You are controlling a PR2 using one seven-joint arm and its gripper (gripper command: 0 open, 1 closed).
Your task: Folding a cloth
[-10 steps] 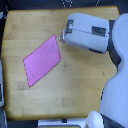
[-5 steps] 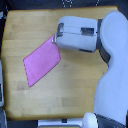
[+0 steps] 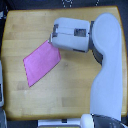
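Observation:
The pink-magenta cloth (image 3: 42,63) lies flat on the wooden tabletop (image 3: 27,27), left of centre, turned like a diamond. My gripper (image 3: 52,39) sits at the end of a bulky white and grey forearm (image 3: 75,35) that reaches in from the exterior view's right. Its tip is right over the cloth's upper right corner. The fingers are small, blurred and seen from above, so I cannot tell whether they are open or shut, or whether they touch the cloth.
The white upper arm (image 3: 107,70) covers the exterior view's right side of the table. A grey object (image 3: 2,92) stands at the left edge. A white part (image 3: 55,122) shows at the bottom edge.
The arm has moved toward the exterior view's left and down, bringing the gripper from the table's upper middle to the cloth's upper right corner. The cloth has not moved.

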